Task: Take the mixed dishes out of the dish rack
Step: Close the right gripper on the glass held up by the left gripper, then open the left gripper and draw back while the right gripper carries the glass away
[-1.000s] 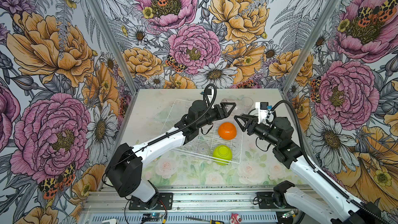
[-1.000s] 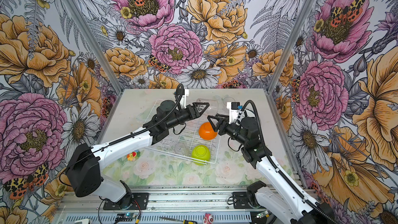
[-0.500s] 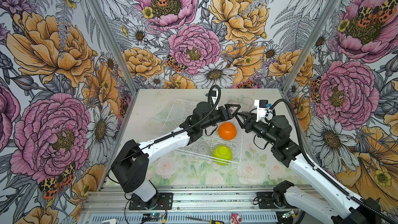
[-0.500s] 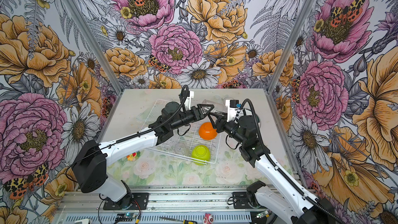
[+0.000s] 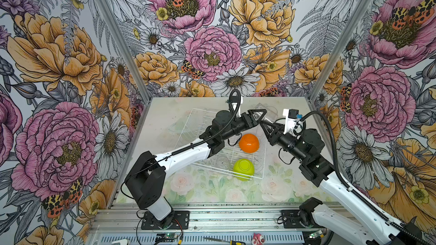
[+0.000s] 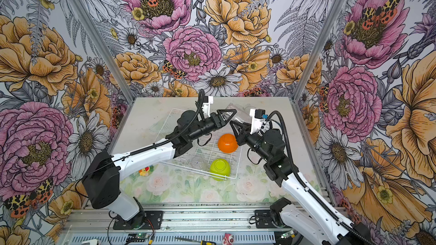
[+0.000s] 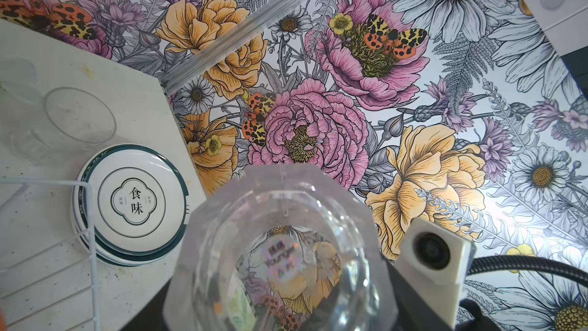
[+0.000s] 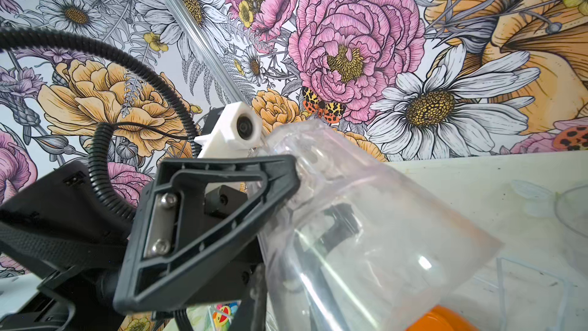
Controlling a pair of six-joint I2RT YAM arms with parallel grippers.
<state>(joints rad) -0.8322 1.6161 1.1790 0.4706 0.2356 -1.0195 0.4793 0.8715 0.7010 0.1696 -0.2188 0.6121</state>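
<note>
My left gripper (image 5: 259,115) is shut on a clear plastic cup (image 5: 267,113), held in the air over the far right corner of the white wire dish rack (image 5: 224,173). In the left wrist view the cup (image 7: 280,249) fills the space between the jaws. My right gripper (image 5: 263,123) meets it from the right, its fingers closing on the cup's wall (image 8: 366,234). Upside down in the rack sit an orange bowl (image 5: 249,143), a lime-green bowl (image 5: 243,169) and another clear cup (image 5: 221,161). A stack of white dark-rimmed plates (image 7: 132,203) lies on the table beyond the rack.
A further clear cup (image 7: 79,116) stands on the table by the plates. The rack's wire corner (image 7: 92,218) is well below the held cup. A small coloured toy (image 6: 144,170) lies left of the rack. Flowered walls close in the table on three sides.
The left gripper moved toward the right one over the rack's far right corner. The right gripper's jaws narrowed from wide open onto the cup held by the left.
</note>
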